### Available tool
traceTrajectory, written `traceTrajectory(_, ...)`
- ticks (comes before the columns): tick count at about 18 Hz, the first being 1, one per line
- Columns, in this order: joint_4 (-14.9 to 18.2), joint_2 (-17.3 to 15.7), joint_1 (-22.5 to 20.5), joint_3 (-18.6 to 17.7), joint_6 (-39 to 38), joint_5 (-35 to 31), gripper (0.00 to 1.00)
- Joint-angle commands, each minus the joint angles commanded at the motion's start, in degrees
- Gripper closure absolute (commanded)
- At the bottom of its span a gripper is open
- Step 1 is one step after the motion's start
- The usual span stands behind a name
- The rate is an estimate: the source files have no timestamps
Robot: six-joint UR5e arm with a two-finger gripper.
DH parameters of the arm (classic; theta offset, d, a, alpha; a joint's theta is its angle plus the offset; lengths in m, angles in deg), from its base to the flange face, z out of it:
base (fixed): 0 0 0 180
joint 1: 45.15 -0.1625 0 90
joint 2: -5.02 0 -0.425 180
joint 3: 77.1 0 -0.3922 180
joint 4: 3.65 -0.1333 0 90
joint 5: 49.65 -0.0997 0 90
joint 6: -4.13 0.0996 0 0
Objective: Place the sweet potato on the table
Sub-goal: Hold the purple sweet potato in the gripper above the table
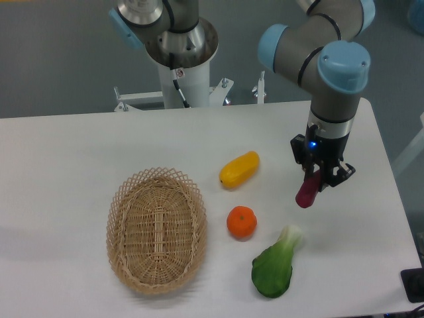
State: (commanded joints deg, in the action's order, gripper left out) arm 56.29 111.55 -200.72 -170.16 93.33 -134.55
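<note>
1. Gripper (317, 180): at the end of the UR5e arm, pointing down over the right part of the surface; dark body with a small blue light on its left side; fingers (324, 179) narrow, closed around the upper end of the sweet potato.
2. Sweet potato (307, 192): slim magenta-purple tuber, hanging from the fingers with its lower end tilted down and to the left; upper end hidden between the fingers; the lower tip hangs clear of the surface.
3. Surface (79, 152): large white tabletop, matte; carries all loose items listed below.
4. Wicker basket (157, 229): oval, woven, open-topped; sits near-left of centre; nothing visible inside it; well apart from the gripper.
5. Yellow fruit (239, 169): oblong, yellow-orange, lying on the surface at a slant; to the left of the gripper and beyond the orange; apart from both.
6. Orange (242, 222): round, with a small dark stem spot on top; on the surface just right of the basket rim, not touching it; nearer than the yellow fruit.
7. Bok choy (273, 265): green leaves at the near end, pale stalk pointing far-right; lies on the surface near the front edge, below and to the left of the sweet potato, apart from it; close to the orange without touching.
8. Robot base column (180, 59): white pedestal at the far edge, behind the surface; grey joints with light blue caps above it.
</note>
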Motion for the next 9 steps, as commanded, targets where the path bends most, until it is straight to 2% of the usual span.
traceTrajectory(4,-0.17,-1.94,-2.46,-4.39,5.80,0.09,0.62)
traceTrajectory(9,-0.35,-2.65,-5.71,-7.65,14.23,0.17,0.62)
